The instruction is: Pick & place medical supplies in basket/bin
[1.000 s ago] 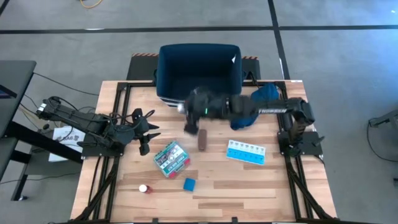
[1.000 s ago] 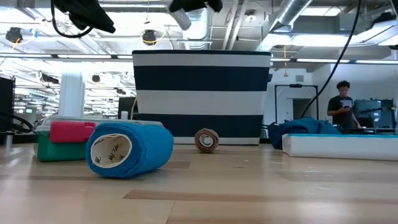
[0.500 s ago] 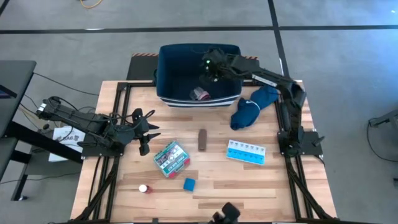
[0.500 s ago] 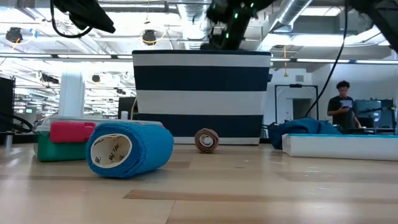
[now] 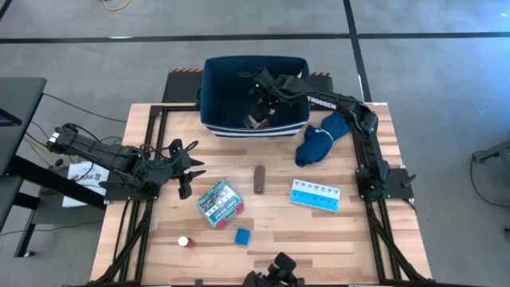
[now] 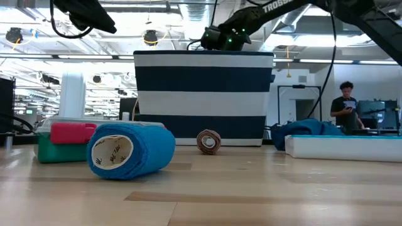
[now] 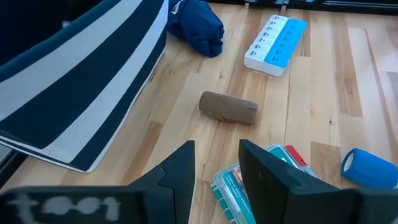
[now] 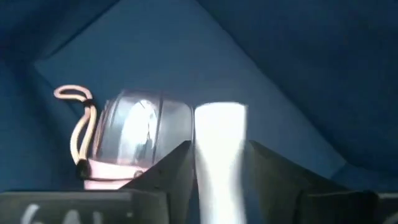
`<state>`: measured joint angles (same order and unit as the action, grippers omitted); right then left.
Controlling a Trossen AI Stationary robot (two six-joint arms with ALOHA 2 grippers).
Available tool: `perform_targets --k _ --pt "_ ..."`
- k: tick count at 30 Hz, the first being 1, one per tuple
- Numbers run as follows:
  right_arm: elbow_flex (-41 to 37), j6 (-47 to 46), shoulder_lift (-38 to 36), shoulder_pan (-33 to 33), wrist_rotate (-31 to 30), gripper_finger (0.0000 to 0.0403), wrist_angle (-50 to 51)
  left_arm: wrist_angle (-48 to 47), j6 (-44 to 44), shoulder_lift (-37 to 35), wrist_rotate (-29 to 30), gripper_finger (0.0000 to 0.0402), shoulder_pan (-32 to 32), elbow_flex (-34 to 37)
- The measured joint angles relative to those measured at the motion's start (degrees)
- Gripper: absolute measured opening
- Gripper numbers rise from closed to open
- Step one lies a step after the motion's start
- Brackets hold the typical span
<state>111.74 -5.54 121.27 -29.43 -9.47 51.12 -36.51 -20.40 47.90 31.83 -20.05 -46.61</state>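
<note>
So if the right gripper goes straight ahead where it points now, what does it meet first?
Probably the cream block between the right gripper's fingers, then the bin's inner wall.

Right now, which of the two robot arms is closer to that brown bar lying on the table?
Left. The left gripper hovers over the table beside the brown bar, while the right gripper reaches over the navy bin, farther from it.

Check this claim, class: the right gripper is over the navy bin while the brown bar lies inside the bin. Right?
Not quite. The right gripper is over the navy bin, but the brown bar lies on the table in front of the bin, as the high view shows.
</note>
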Motion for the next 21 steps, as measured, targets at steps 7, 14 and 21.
perform_targets --k 7,14,21 --pt "6.5 1.5 -0.7 1.3 0.4 0.0183 3.9 0.0 -0.5 0.0 0.0 0.0114 0.0 0.0" --pt "22.2 3.9 -0.8 5.3 0.2 0.0186 13.3 0.0 -1.9 0.0 0.0 0.0114 0.0 0.0" --pt "20.8 3.3 -8.1 10.7 -0.2 0.0183 16.3 0.0 -2.9 0.0 -0.1 0.0114 0.0 0.0"
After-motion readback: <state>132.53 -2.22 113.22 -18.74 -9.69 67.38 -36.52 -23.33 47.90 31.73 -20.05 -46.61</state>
